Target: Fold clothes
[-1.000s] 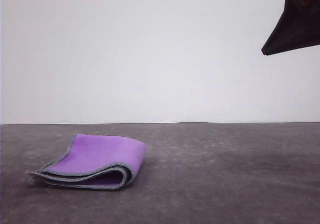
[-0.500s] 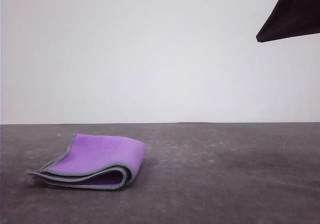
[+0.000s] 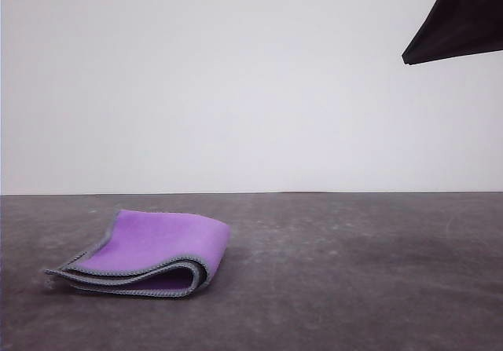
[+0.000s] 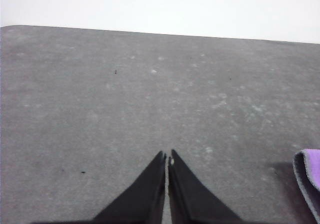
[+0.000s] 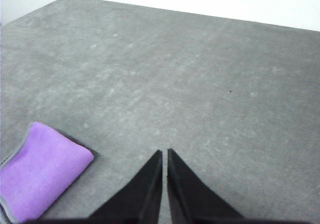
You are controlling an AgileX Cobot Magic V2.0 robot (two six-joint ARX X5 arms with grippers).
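The cloth is folded on the tabletop; both end effectors, left and right, are closed, empty.

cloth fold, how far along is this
The fold looks done: the cloth lies on the table in stacked layers, purple side up, hems gathered at its near edge. Nothing is in hand: the left pincer and the right pincer are both shut and empty, apart from it. Little seems left.
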